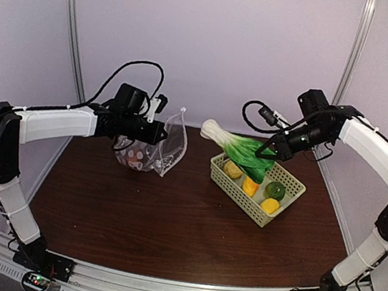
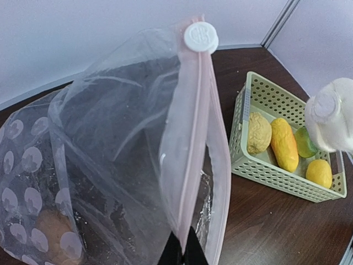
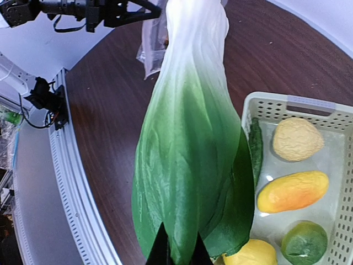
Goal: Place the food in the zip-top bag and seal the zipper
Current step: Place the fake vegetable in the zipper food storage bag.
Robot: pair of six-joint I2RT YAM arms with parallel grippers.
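My left gripper (image 2: 182, 251) is shut on the pink zipper strip (image 2: 187, 143) of the zip-top bag (image 1: 159, 146), holding its mouth up at the table's back left; a white slider (image 2: 201, 37) sits at the strip's top. One brownish piece (image 2: 51, 232) lies inside the bag. My right gripper (image 3: 179, 255) is shut on the green leaf end of the white-green bok choy (image 3: 190, 138), which hangs above the basket's left rim, white end toward the bag. The rest of the food lies in the basket: brown piece (image 3: 298, 139), orange piece (image 3: 292, 191), round green piece (image 3: 304, 243), long dark green piece, yellow lemon (image 3: 251, 255).
The pale green mesh basket (image 1: 232, 185) stands at the back right of the dark wooden table (image 1: 169, 221). White walls with metal posts close the back and sides. A metal rail runs along the near edge by the arm bases.
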